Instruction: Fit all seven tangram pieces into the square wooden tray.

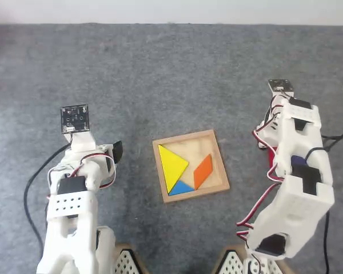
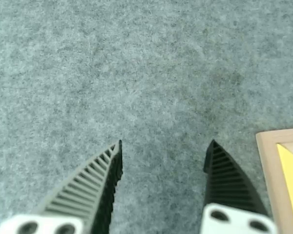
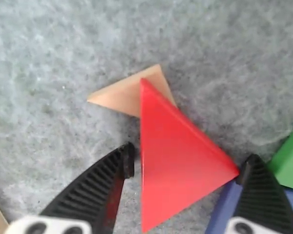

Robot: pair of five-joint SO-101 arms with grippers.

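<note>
Straddling the red triangle (image 3: 176, 146), right gripper (image 3: 189, 157) spread wide, no firm hold evident. Piece overlaps tan triangle (image 3: 119, 95) on the surface, near tray (image 1: 186, 137). Likely light, stiff, slick: pinch opposite edges. Left gripper (image 2: 163, 146) agape, empty.

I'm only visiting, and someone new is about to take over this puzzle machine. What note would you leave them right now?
Left gripper: open, over bare mat beside the tray.
Right gripper: open, with the red triangle between its fingers, not clearly gripped.
Done: yellow triangle, orange piece and blue triangle lie in the tray.
Left: four pieces on the mat by the right gripper: the red triangle, the tan triangle it overlaps, a green piece and a dark blue piece.
</note>
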